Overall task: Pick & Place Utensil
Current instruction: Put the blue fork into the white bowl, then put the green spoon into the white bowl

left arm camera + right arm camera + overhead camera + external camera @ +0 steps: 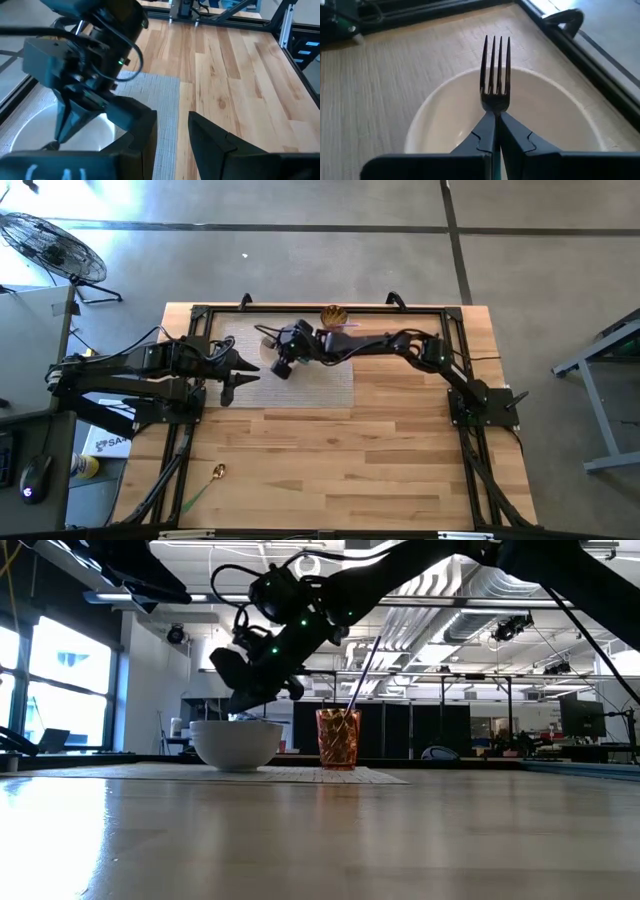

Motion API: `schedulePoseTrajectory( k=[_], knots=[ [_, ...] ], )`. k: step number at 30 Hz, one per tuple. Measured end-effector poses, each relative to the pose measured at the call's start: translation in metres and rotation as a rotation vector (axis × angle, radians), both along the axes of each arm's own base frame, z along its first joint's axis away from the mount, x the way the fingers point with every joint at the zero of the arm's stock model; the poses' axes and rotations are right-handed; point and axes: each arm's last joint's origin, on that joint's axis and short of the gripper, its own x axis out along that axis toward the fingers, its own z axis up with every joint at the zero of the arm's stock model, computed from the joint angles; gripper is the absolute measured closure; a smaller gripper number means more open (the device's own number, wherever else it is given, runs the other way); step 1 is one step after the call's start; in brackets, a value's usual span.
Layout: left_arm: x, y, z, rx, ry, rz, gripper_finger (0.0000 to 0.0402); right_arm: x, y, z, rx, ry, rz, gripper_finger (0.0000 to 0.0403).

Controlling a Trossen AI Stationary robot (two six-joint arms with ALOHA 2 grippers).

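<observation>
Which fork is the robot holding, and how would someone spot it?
Find the grey mat at the table's far side, with the white bowl on it. The fork hangs over that bowl, clamped in the right gripper; unlike the cup's utensil, its dark tines show.

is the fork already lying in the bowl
No, the right gripper holds the fork by its neck, tines out over the white bowl.
</observation>
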Motion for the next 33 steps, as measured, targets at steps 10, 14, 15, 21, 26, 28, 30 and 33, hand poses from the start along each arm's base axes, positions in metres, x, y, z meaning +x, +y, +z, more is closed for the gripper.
schedulePoseTrajectory(
  k=[10,14,15,21,26,28,30,33],
  knots=[
    [0.000,0.000,0.000,0.000,0.000,0.001,0.0293,-0.002,-0.007,-0.001,0.002,0.012,-0.015,0.0394],
    [0.000,0.000,0.000,0.000,0.000,0.001,0.0293,-0.002,-0.007,0.000,-0.002,0.002,-0.017,0.0381],
    [0.000,0.000,0.000,0.000,0.000,0.001,0.0293,-0.002,-0.007,0.000,-0.002,0.003,-0.018,0.0375],
    [0.000,0.000,0.000,0.000,0.000,0.001,0.0293,-0.002,-0.007,0.000,0.003,-0.002,-0.036,0.0353],
    [0.000,0.000,0.000,0.000,0.002,0.000,0.0293,-0.002,-0.007,0.002,-0.003,-0.008,-0.034,0.0352],
    [0.000,0.000,-0.001,-0.001,0.010,0.000,0.0293,-0.002,-0.006,0.004,-0.012,-0.005,-0.025,0.0354],
    [-0.001,0.000,-0.002,-0.002,0.020,0.000,0.0293,-0.004,-0.002,0.012,-0.021,-0.010,-0.017,0.0357],
    [-0.002,0.000,-0.003,-0.004,0.038,0.000,0.0293,-0.008,0.010,0.034,-0.036,-0.020,0.003,0.0364]
  ],
)
